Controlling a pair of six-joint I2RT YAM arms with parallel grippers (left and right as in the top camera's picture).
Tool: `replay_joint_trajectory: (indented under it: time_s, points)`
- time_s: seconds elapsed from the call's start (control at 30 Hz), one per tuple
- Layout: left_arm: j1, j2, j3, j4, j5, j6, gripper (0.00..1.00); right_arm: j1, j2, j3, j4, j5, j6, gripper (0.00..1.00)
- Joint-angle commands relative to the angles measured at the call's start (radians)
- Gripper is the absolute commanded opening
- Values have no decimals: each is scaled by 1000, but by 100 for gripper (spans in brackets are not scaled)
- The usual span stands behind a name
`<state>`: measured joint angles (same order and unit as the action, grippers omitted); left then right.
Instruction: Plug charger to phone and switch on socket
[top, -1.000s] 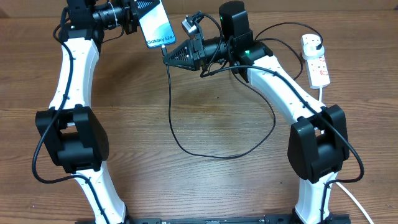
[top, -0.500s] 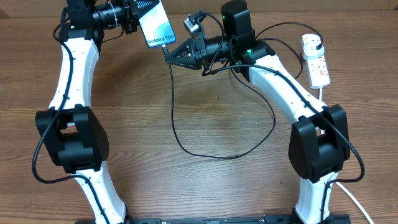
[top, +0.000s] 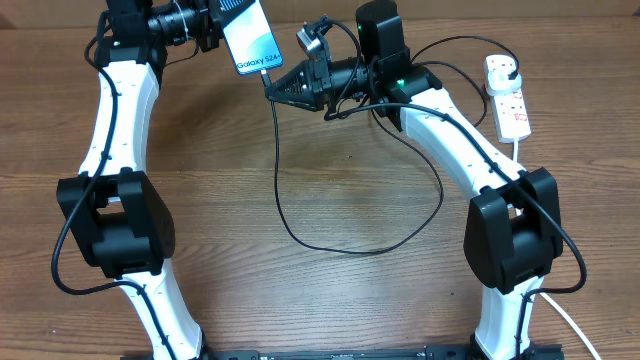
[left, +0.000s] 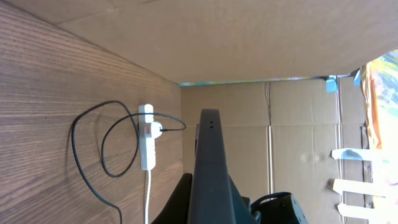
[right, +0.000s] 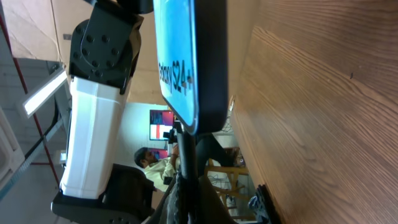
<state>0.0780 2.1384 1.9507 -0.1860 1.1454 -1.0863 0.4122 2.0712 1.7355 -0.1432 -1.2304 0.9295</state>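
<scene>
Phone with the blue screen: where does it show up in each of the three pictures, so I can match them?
Overhead: the phone is at the top, left of centre, screen facing the camera.
Left wrist: the phone is edge-on, a dark slab rising from the bottom centre.
Right wrist: the phone is at top centre, lettering readable.
Shared landmark: the wooden table, on the left in the left wrist view, on the right in the right wrist view.
</scene>
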Motion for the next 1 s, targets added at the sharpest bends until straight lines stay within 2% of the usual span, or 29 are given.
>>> replay_joint_trajectory:
  time_s: [0.0,0.67,0.97]
  points:
    - [-11,0,6,9,88,-10,4,-17,9,11,8,80,36,4]
    - [-13,0,6,16,93,-7,4,5,9,11,53,70,47,4]
    - [-13,0,6,69,93,-37,4,5,9,11,44,66,47,4]
